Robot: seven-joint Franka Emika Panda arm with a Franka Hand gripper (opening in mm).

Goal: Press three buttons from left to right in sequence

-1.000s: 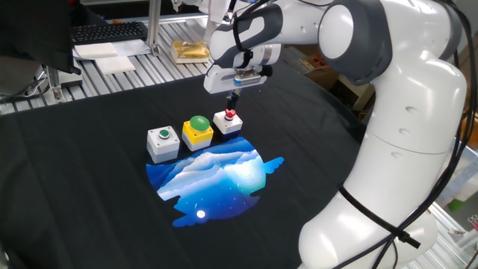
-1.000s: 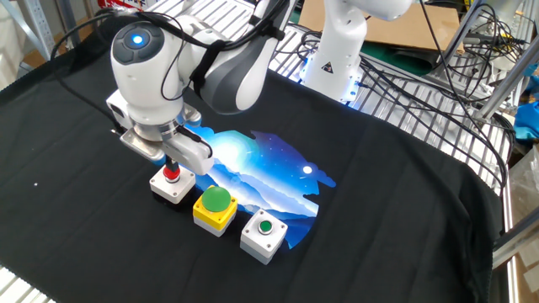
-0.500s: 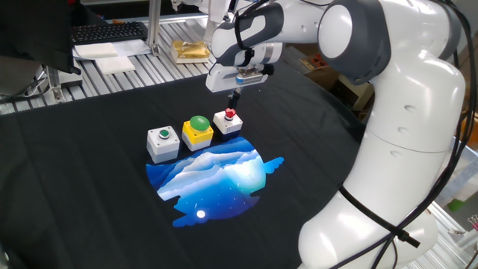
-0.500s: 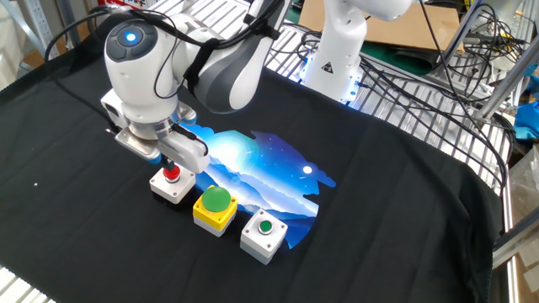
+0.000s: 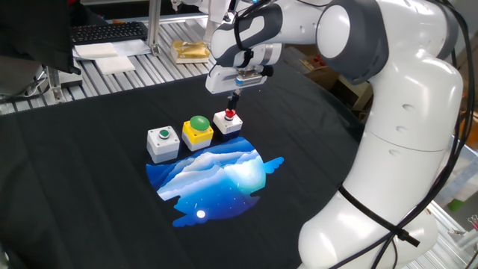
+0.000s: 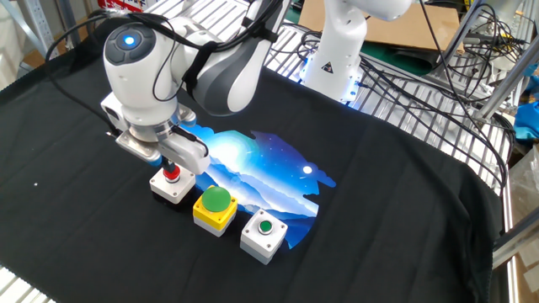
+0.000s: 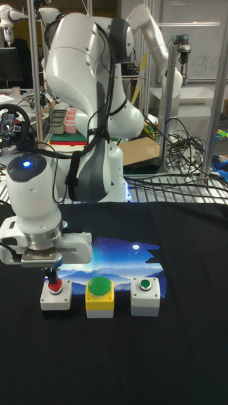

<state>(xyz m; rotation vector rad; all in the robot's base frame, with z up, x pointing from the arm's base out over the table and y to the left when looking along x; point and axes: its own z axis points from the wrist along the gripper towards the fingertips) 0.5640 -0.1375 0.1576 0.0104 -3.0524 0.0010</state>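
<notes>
Black cloth (image 5: 89,194) under 3 boxes in a row at frame centre. Gripper (image 7: 52,277) just above the red button (image 7: 54,288) in the tall fixed view; touching or not, unclear. Finger gap: none, shut in both fixed views.

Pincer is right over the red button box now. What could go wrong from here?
1. The pincer sits on the red button of the small white box. An off-centre push could tip or slide that light box on the black cloth.
2. The yellow box stands right beside it, so sideways drift on lifting could clip its green dome.
3. The fingers are shut; if spread, one could snag the box edge.
</notes>
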